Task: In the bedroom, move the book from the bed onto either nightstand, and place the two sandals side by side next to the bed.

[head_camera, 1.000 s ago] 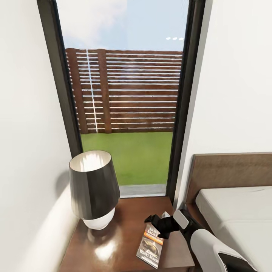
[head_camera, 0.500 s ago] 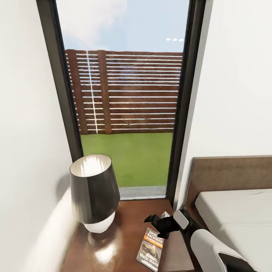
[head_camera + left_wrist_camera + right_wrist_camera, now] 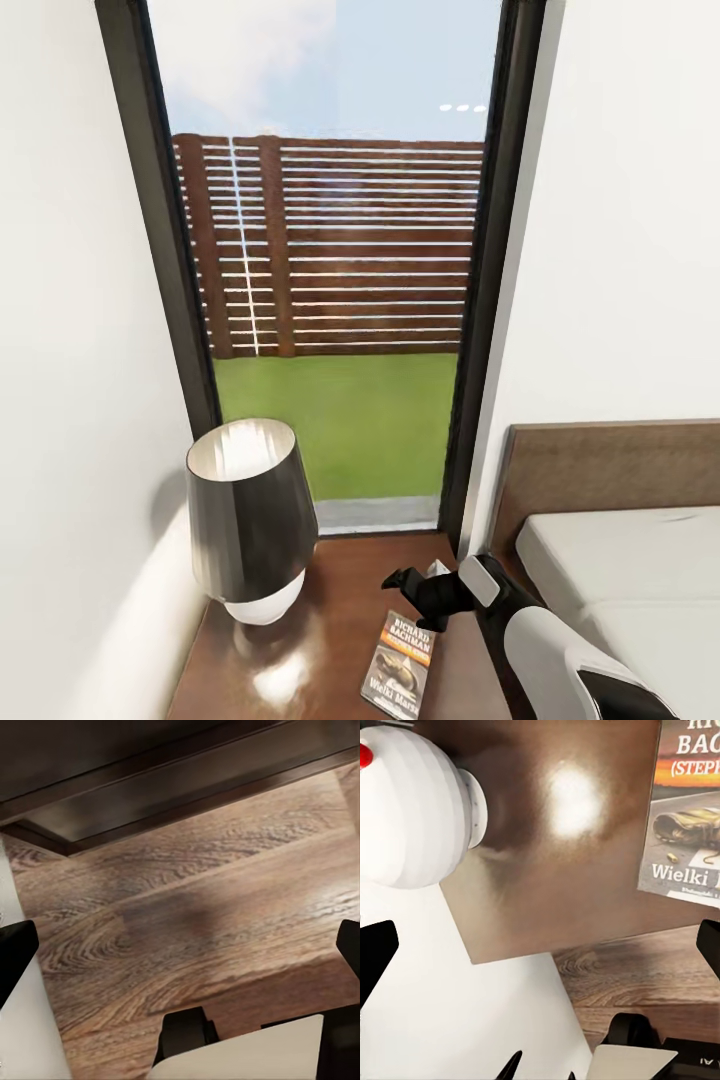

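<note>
The thin dark paperback book [image 3: 402, 664] with its orange band lies flat on the glossy dark brown wooden nightstand [image 3: 330, 600], so that part looks done, while the sandals remain to be placed. The black right gripper [image 3: 405, 596] hovers just above it, fingers apart and empty, beside a black-shaded lamp [image 3: 247, 510] with a round white base; the left gripper's tips [image 3: 15, 952] also sit wide apart over wood-plank floor [image 3: 202, 922].
</note>
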Motion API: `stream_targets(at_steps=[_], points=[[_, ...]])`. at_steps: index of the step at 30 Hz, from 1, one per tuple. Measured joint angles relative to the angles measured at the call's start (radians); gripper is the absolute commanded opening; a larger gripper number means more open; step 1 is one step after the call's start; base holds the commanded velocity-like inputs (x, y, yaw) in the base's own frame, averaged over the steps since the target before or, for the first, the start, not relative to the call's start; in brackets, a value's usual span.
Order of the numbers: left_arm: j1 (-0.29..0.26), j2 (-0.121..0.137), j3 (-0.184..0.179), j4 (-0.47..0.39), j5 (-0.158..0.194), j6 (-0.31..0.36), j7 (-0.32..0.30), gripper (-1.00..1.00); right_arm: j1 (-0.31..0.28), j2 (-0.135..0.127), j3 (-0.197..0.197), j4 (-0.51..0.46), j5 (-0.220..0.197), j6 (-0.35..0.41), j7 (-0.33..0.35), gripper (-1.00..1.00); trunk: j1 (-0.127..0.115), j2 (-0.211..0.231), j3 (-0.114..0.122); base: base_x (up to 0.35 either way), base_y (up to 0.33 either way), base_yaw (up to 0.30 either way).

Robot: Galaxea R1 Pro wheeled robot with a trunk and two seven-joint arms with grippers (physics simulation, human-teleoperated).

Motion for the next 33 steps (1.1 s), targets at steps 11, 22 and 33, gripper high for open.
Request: stream_targets(at_steps=[11, 22, 33], points=[[0.0, 0.0, 0.0, 0.001, 0.0, 0.001, 0.002, 1.0, 0.0, -0.001, 0.002, -0.001, 0.0, -0.001, 0.002, 1.0, -0.042, 0.077, 0.034, 0.0, 0.0, 0.0], [0.0, 0.0, 0.0, 0.002, 0.0, 0.001, 0.004, 1.0, 0.003, -0.001, 0.002, -0.002, 0.002, -0.013, 0.003, 1.0, -0.084, 0.154, 0.069, 0.0, 0.0, 0.0], [0.0, 0.0, 0.001, 0.003, 0.0, 0.001, 0.005, 1.0, 0.007, -0.001, 0.007, -0.001, 0.014, -0.084, 0.004, 1.0, -0.127, 0.231, 0.103, 0.0, 0.0, 0.0]])
